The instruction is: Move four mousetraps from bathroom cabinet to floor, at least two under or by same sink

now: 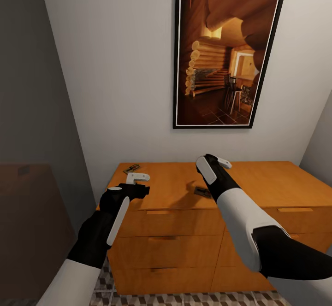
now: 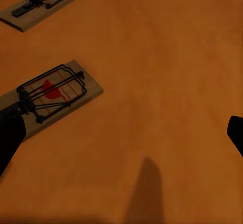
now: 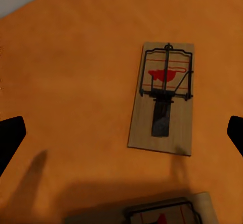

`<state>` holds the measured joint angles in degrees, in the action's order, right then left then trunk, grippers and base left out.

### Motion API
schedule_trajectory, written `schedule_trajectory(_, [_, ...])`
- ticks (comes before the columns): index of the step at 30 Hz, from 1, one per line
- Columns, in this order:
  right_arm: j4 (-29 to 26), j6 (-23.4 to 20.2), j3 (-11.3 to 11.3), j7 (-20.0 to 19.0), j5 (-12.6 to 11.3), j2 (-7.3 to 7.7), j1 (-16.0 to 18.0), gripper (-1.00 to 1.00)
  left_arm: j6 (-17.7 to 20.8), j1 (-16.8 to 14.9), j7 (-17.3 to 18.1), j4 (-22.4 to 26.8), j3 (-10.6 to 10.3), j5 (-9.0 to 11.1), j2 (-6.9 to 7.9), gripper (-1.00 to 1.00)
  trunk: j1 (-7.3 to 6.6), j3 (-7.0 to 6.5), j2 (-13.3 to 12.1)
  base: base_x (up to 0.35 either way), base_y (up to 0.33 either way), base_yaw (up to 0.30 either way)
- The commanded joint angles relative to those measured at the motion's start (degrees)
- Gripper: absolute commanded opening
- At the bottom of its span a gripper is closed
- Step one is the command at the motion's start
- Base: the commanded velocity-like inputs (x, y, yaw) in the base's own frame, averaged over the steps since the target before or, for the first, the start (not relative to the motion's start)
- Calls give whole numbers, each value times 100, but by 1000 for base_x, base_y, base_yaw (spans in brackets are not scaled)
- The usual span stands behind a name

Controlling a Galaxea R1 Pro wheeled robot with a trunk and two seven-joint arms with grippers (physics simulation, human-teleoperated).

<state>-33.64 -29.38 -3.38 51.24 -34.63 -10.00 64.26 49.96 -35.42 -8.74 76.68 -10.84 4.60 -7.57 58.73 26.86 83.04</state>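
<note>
The orange-brown cabinet [image 1: 258,181] stands against the white wall, its drawers closed. On its top lie mousetraps: one near the back left corner [image 1: 132,168] and one beside my right forearm [image 1: 203,191]. My left gripper [image 1: 140,182] hovers open over the left part of the top. Its wrist view has two mousetraps, a near one [image 2: 50,100] by one fingertip [image 2: 10,138] and a farther one [image 2: 40,6]. My right gripper [image 1: 216,162] hangs open above the top's middle. Its wrist view holds one mousetrap [image 3: 162,100] between the spread fingers and another [image 3: 162,214] at the picture's edge.
A framed log-cabin picture [image 1: 226,52] hangs on the wall above the cabinet. A grey wall and a dim brown surface [image 1: 27,214] close off the left side. Cube-pattern floor tiles [image 1: 184,299] run along the cabinet's foot.
</note>
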Motion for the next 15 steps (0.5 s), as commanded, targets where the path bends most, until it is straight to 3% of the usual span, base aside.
schedule_trajectory(1, [7,-42,-9,25,-14,0,17,100,23,-5,-49,5,-5,49,1,100,0,7,4,0,0,0])
schedule_trajectory(15, [82,-47,-11,-145,-4,0,150,100,23,-1,-49,-10,-5,49,-2,100,0,7,4,0,0,0])
